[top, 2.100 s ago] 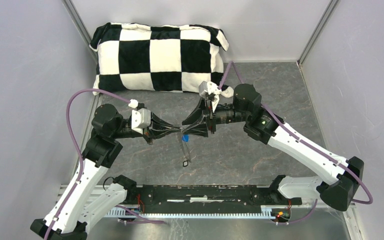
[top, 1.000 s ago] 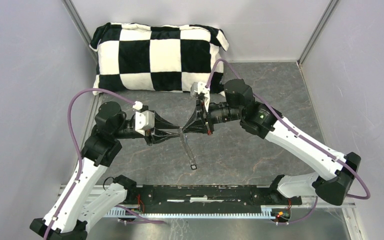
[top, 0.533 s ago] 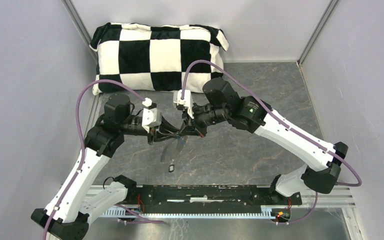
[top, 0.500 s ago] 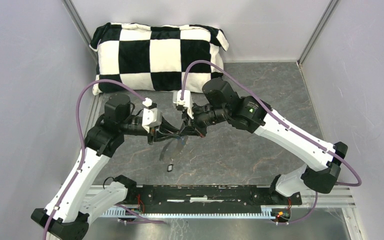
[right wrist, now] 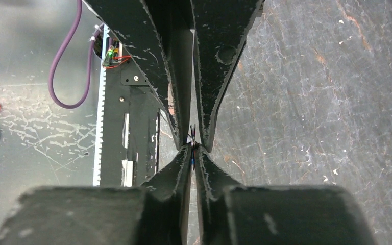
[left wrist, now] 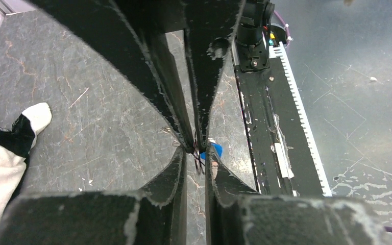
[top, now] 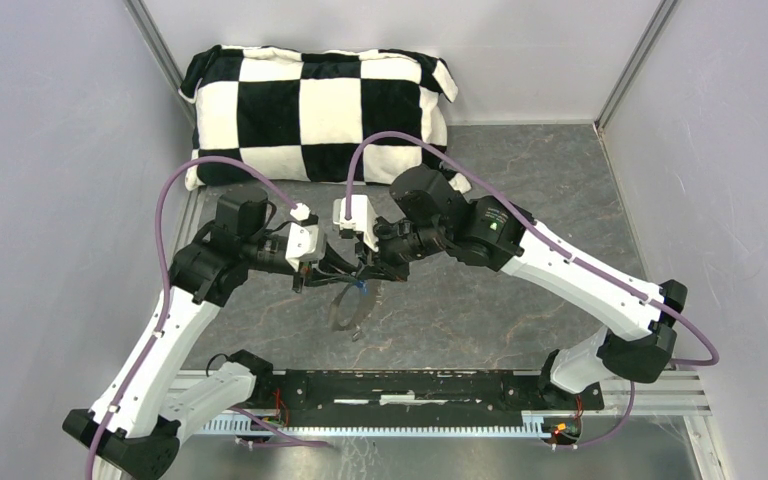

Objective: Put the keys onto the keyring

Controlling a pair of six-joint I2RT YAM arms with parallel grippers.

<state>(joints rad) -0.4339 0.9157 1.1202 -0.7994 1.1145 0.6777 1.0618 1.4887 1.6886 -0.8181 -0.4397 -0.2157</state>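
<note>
**Tools tip to tip, keyring hanging under them**

Left tool and right tool meet mid-worktop. There is open room on every side, and the checkered pillow is well behind them. Left tool's tips pinch the keyring wire. Right tool's grip: cannot tell. The ring dangles below the tips, thin and blurred. Blue key sits just beside the left tips, clear only in the left wrist view.
</note>
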